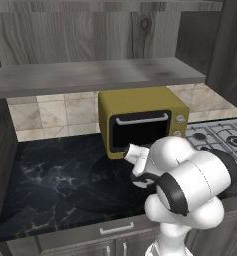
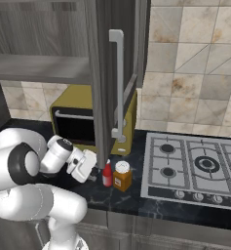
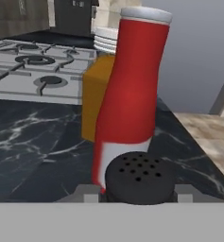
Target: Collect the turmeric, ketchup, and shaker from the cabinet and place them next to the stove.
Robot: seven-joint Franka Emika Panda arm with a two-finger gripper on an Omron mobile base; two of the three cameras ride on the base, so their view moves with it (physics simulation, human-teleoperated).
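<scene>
Gripping shaker (image 3: pixel 140 177), ketchup (image 3: pixel 132 90) touching turmeric (image 3: pixel 95 99)

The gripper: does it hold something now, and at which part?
The gripper holds the black shaker, one finger on each side of its body, below the perforated top.

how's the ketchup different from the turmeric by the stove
The ketchup is a slim, taller red bottle with a tapered cap; the turmeric is a squat, wider orange jar with a flat white lid. The ketchup stands farther from the stove, the turmeric nearer. Both stand upright on the dark counter.
</scene>
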